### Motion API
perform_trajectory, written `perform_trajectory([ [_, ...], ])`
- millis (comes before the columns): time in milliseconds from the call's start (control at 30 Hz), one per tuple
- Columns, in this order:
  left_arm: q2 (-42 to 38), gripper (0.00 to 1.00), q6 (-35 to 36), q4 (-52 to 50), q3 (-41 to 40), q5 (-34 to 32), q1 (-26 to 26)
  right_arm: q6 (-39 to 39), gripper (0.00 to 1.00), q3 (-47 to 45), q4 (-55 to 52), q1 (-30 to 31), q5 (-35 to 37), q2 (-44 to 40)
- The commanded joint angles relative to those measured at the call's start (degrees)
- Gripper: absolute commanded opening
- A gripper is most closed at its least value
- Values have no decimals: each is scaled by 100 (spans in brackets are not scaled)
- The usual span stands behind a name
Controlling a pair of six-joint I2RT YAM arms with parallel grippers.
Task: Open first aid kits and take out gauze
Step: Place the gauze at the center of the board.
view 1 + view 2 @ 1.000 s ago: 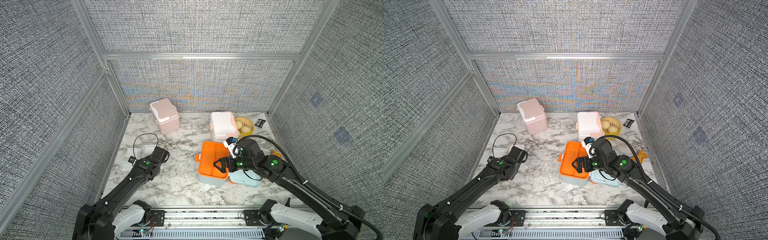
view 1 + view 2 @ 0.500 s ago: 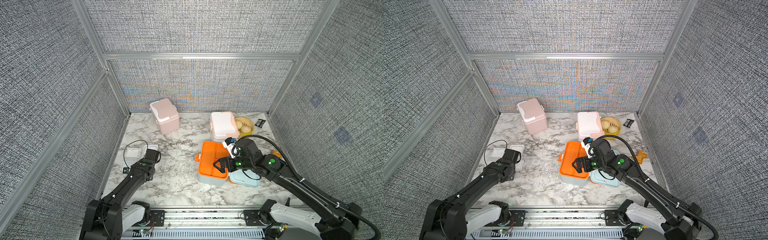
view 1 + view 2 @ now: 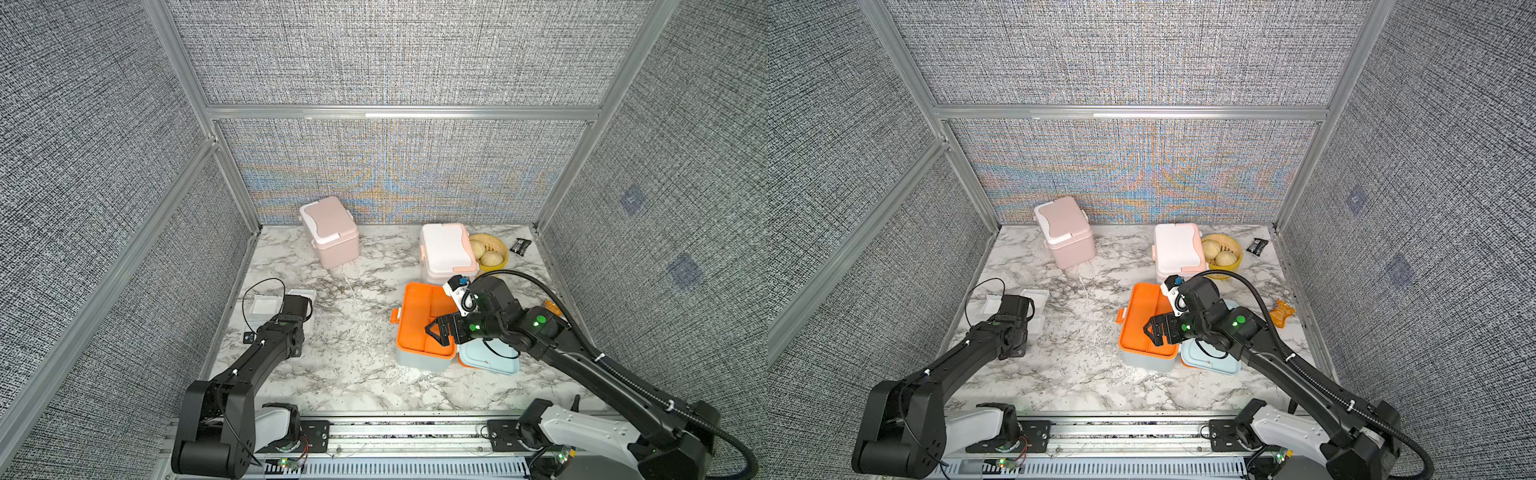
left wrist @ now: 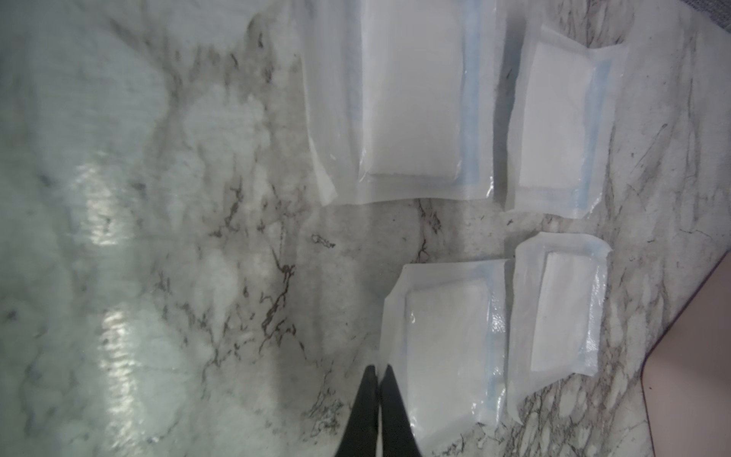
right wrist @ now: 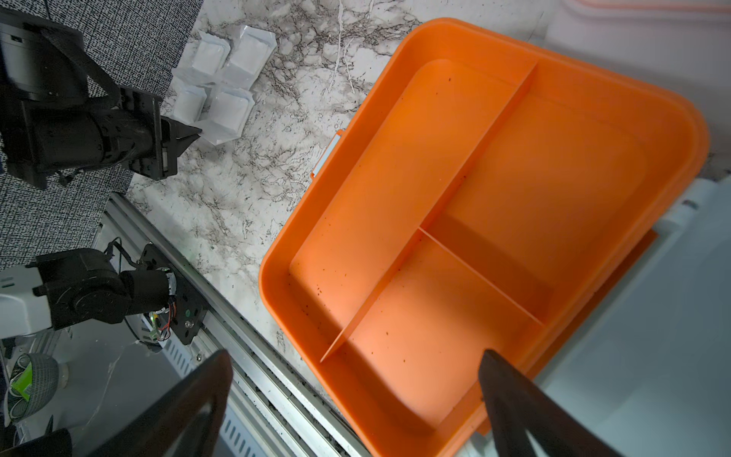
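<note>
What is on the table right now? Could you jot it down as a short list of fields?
light blue kit: open, lid off beside it
orange tray: sits in the light blue kit, compartments empty
pink kit: lid shut
white kit: lid shut
gauze packets: four, flat on the marble table
left gripper: shut, empty, beside the gauze packets
right gripper: open, above the orange tray

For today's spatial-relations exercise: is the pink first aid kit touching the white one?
Apart. Both top views show bare marble tabletop between the pink kit and the white kit.
</note>
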Motion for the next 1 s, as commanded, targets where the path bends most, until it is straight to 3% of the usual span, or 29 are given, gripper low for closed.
perform_trajectory([
  [0,-58,0,178,-3,31,30,61,-17,99,16,18,6,29,-7],
  [133,-171,2,274,-62,33,10,155,-6,99,31,12,5,30,-6],
  [200,-185,11,343,-96,56,19,189,2,99,7,17,4,39,-12],
  [300,-223,30,472,-168,99,27,260,19,99,33,-50,6,114,-17],
  [533,-857,99,1369,-496,537,421,296,172,99,69,-351,-10,630,-249],
  [733,-1568,100,2966,-306,970,1507,259,556,99,68,-290,-26,1048,-402],
  [867,-1616,100,3869,-291,1342,2251,-18,994,87,264,-1,-24,1201,-181],
  [967,-1485,100,4362,-256,1556,2775,-426,1324,84,461,-12,-7,1559,180],
])
